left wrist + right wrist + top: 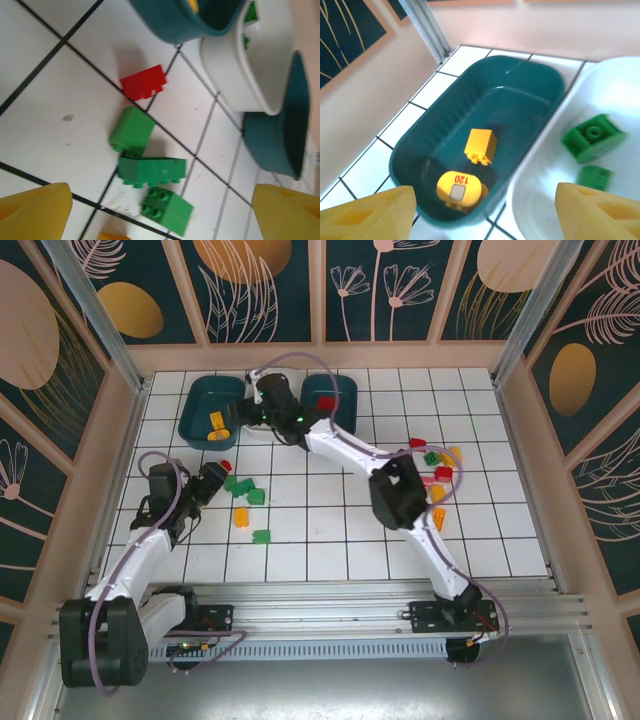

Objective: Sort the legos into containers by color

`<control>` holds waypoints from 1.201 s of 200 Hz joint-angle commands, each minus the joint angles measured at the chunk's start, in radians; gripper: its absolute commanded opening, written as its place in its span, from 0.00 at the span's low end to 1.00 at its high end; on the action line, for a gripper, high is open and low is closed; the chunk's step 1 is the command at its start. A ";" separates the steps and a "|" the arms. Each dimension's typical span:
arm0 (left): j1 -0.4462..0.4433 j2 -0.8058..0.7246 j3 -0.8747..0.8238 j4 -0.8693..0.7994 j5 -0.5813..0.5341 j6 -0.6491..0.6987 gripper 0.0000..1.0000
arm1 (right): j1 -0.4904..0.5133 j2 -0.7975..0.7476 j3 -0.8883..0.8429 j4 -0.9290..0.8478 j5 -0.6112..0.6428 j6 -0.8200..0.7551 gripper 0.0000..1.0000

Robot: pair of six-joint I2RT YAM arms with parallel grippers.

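**Desk:** What room do you have near the edges?

**Me:** On the overhead I have bare tiles of the table [330, 540] down the middle and along the near row at 6 o'clock, plus the corner at 2 o'clock. Three tubs line up near the far wall [400, 358] from 11 to 12 o'clock: the left teal tub [195, 400], the white tub [540, 175] and the right teal tub [345, 390], each just beside the next. My right arm [350, 450] lies across the table from 5 toward 11 o'clock.

**Desk:** Grippers?

**Me:** My right gripper [485, 205] hangs above the rims where the left teal tub and white tub meet, jaws wide, nothing between them. My left gripper [161, 200] is at 9 o'clock, jaws wide above the loose green bricks, holding nothing.

**Desk:** Counts?

**Me:**
- **Left teal tub:** one yellow brick [480, 146] and one round yellow piece [460, 187].
- **White tub:** two green bricks, the upper green [592, 137] and the lower green [595, 176].
- **Right teal tub:** one tubbed red brick [325, 401].
- **Loose at 9 o'clock:** one loose red brick [143, 82], a green trio [151, 170], a lone green brick [261, 536] and one orange-yellow brick [240, 515].
- **At 3 o'clock:** the right cluster [443, 473] has roughly seven in red, green and orange-yellow. My forearm covers part of it, so I cannot count it firmly.
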State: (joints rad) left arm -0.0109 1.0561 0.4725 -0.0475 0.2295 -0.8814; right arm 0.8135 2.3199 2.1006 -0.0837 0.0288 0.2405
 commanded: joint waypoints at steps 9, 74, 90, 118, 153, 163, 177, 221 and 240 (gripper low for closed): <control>-0.172 0.025 0.065 -0.077 -0.185 0.073 0.92 | -0.056 -0.296 -0.396 0.133 0.120 0.038 0.73; -0.385 0.078 0.039 -0.213 -0.405 0.124 0.80 | -0.168 -0.617 -0.951 0.222 0.127 0.163 0.72; -0.463 0.100 0.038 -0.237 -0.453 0.121 0.79 | -0.173 -0.653 -1.002 0.211 0.148 0.163 0.72; -0.527 0.166 0.035 -0.236 -0.506 0.129 0.76 | -0.215 -0.706 -1.087 0.188 0.127 0.209 0.71; -0.529 0.259 0.034 -0.193 -0.546 0.168 0.66 | -0.236 -0.779 -1.177 0.193 0.131 0.228 0.70; -0.529 0.280 0.039 -0.172 -0.538 0.172 0.64 | -0.240 -0.792 -1.180 0.178 0.137 0.223 0.70; -0.529 0.300 0.047 -0.144 -0.537 0.177 0.59 | -0.241 -0.811 -1.190 0.169 0.144 0.218 0.70; -0.528 0.313 0.099 -0.146 -0.542 0.190 0.24 | -0.260 -0.865 -1.206 0.132 0.161 0.207 0.69; -0.529 0.277 0.123 -0.186 -0.535 0.193 0.11 | -0.260 -0.894 -1.221 0.113 0.166 0.210 0.68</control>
State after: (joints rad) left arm -0.5362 1.3674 0.5514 -0.2115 -0.2981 -0.7021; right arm 0.5625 1.4872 0.9100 0.0631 0.1509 0.4477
